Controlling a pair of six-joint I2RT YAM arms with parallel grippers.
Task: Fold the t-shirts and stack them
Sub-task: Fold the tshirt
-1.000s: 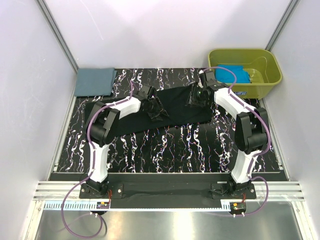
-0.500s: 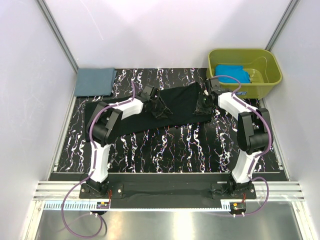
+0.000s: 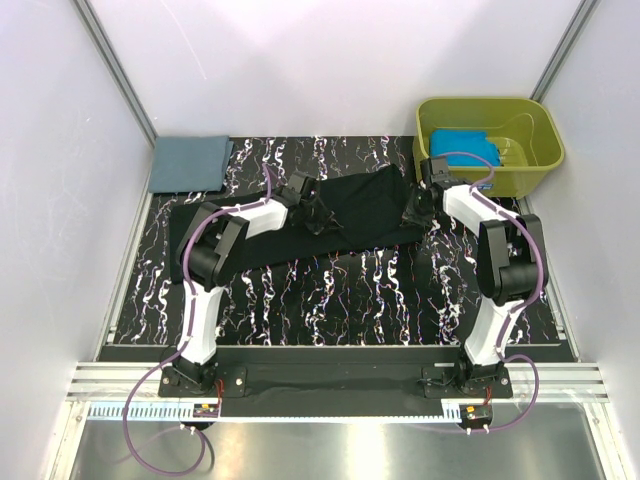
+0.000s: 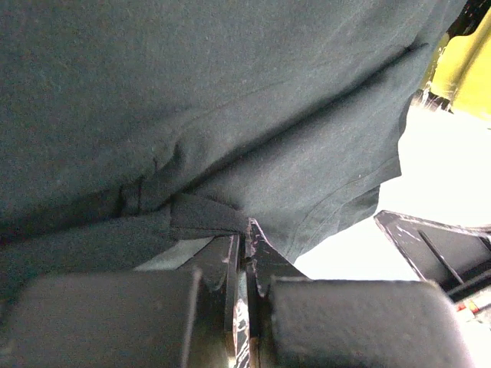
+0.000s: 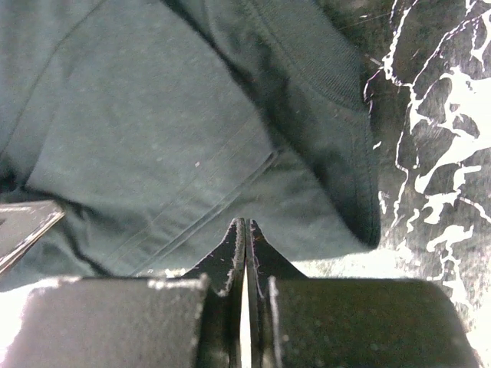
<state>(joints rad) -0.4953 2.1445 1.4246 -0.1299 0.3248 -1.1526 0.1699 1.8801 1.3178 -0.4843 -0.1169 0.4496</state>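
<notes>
We judge the black t-shirt (image 3: 365, 205) soft, limp and light; it lies spread between our grippers. Our left gripper (image 4: 245, 230) pinches a hem fold. Our right gripper (image 5: 245, 228) is pressed together at the edge, its catch unclear. Hems suit gripping best.

The black t-shirt (image 3: 365, 205) is soft matt cloth, a fine knit with stitched seams and a ribbed band at one edge. The grey-blue t-shirt (image 3: 190, 162) and the turquoise t-shirt (image 3: 467, 147) are matt cloth too. The tub (image 3: 548, 150) is smooth olive-green plastic with a faint sheen. The table (image 3: 350, 290) is glossy, black with white veins. The right tool (image 5: 245, 226) has matt black fingers (image 5: 222, 266), scuffed pale at the edges
</notes>
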